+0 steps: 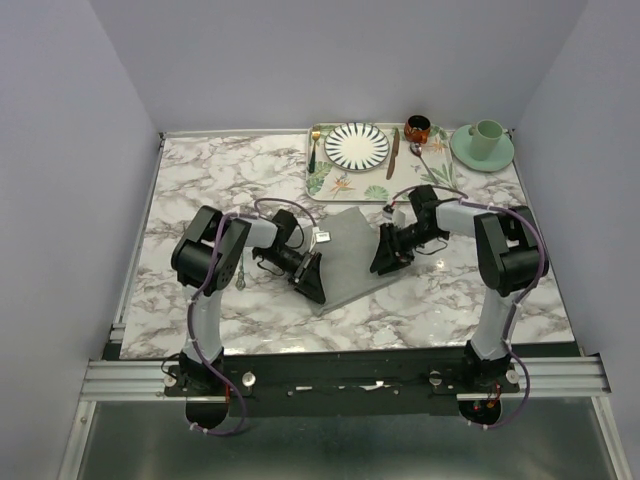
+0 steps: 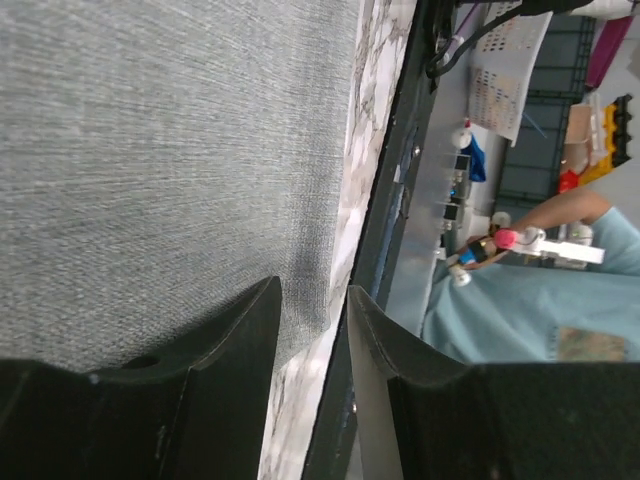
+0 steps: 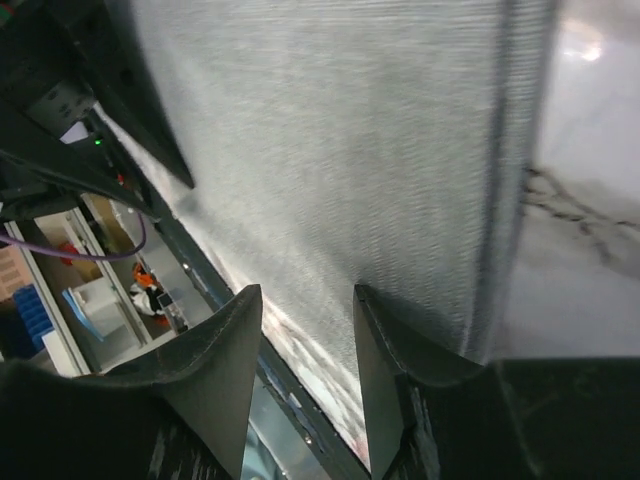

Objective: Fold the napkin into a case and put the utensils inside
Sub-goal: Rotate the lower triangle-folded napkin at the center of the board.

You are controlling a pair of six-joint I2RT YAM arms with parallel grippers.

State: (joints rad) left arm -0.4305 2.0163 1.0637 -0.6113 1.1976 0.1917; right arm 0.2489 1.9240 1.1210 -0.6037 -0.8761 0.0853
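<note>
Napkin [image 1: 345, 255] lies flat on marble table [image 1: 200, 180], btwn both pincers. L pincer [image 1: 312, 278] is down at the cloth's near-left edge, jaws a narrow gap apart w/ nothing clamped. In its wrist view the cloth edge runs into that gap, one fingertip [image 2: 245, 335] over fabric, the other off it. R pincer [image 1: 386, 262] is at the opposite edge, jaws also narrowly parted, cloth spread ahead of its fingertips [image 3: 228, 345], not gripped. Spoon [image 1: 428, 166] lies on tray [image 1: 325, 178], beyond R pincer, well apart.
</note>
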